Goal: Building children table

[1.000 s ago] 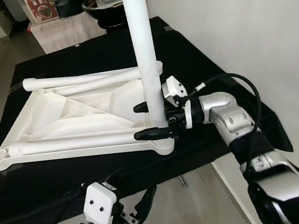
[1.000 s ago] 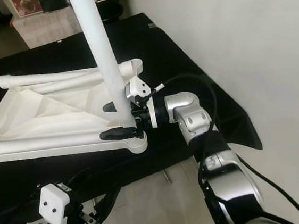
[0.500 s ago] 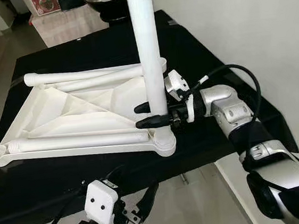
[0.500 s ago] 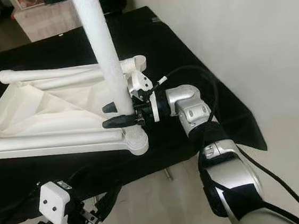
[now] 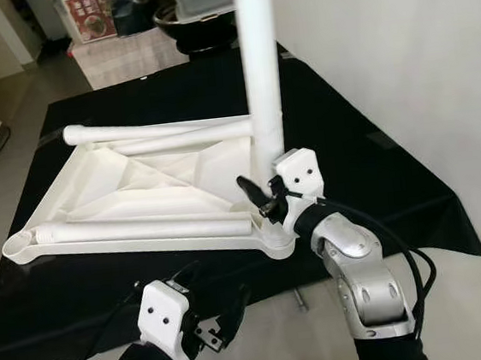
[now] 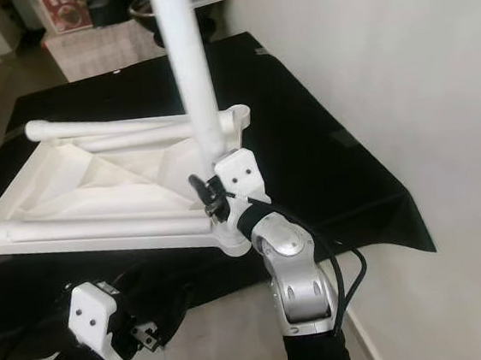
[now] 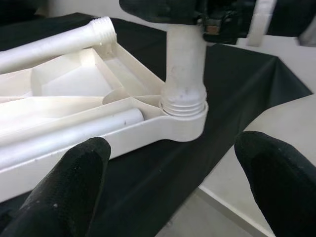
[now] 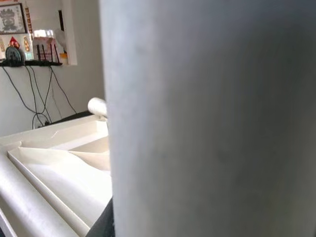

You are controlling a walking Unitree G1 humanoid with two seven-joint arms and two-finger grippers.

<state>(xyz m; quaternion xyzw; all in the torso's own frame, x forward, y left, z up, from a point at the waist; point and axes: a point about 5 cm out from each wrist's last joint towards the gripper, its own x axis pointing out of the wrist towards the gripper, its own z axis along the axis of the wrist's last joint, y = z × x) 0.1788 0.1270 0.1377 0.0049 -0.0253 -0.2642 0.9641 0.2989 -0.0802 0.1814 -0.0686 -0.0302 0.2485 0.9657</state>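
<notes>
I see the white table leg [image 5: 259, 66] standing upright, its long axis vertical, its threaded lower end seated in the corner socket [image 7: 183, 114] of the upturned white tabletop [image 5: 129, 187]. That socket is the tabletop's corner nearest the bench's front edge, toward its right side. The tabletop lies flat, underside up, on the black-covered bench [image 5: 369, 175], its length running across the bench from left to right. Three more loose legs lie on it, all running left to right: one [image 5: 142, 227] along its front rim with a threaded end pointing left, two [image 5: 153, 129] along its rear rim.

My right pincer [image 5: 264, 196] is clamped on the upright leg just above the socket, its black fingers on either side of the tube. The right arm comes up from below the bench's front edge, forearm rising steeply with the wrist bent toward the leg.

My left pincer [image 7: 173, 173] hangs low in front of the bench's front edge, its fingers [image 7: 74, 173] spread apart, aimed at the socket and holding nothing.
</notes>
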